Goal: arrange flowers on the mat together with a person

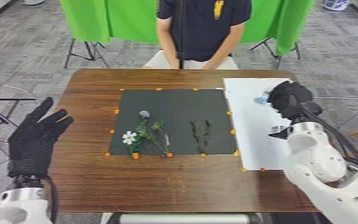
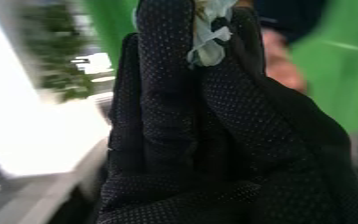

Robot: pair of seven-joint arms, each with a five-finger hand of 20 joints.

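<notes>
My right hand (image 1: 291,97) is closing on a pale blue flower (image 2: 208,52), its petals poking out past the fingers. In the head view the bloom is sitting at the hand's left side, over the far part of the white sheet (image 1: 253,135). Petals are pointing roughly along the fingers in the wrist view; stem is hiding, so I can't tell its full axis. Mat (image 1: 171,102) is lying left of the hand and reaching nearer me, so the next move is probably asking for a leftward carry, then a turn to match the stems there, which are running roughly near-to-far. Right hand is the nearer one to this flower; left hand (image 1: 35,142) is waiting beside the mat's left side, fingers open and spread.

Counting: one flower in hand; on the mat, one white flower (image 1: 129,137), one blue flower (image 1: 144,114), two dark green stems (image 1: 200,137), plus some leafy greenery (image 1: 158,127).
</notes>
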